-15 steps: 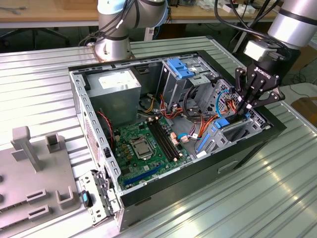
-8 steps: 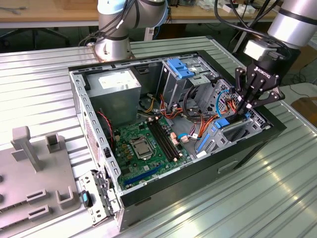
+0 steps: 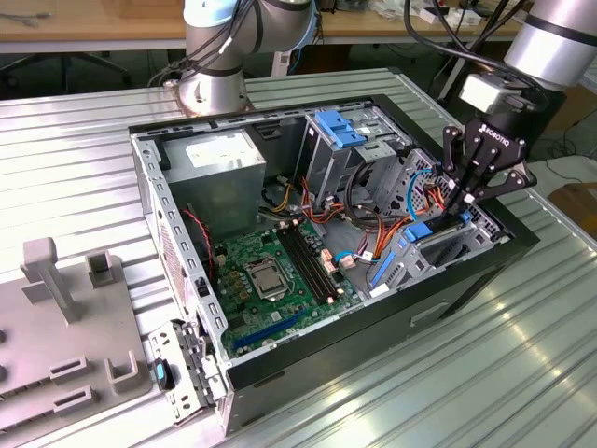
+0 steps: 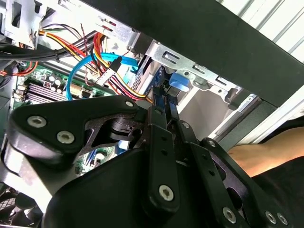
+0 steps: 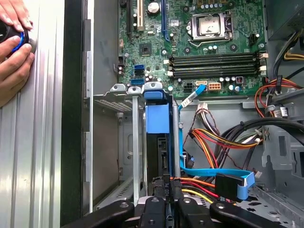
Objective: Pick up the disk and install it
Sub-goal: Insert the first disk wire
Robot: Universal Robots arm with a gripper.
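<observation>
The gripper (image 3: 464, 207) reaches down, fingers pinched on the near edge of the disk (image 5: 158, 118), which stands on edge in the metal bay (image 5: 136, 142) beside the motherboard (image 5: 199, 52), its long axis running from the fingertips straight toward that board.

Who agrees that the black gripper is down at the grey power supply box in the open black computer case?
No. The exterior view shows the black gripper down at the dark, blue-railed disk, not the grey power supply box, in the open black computer case.
</observation>
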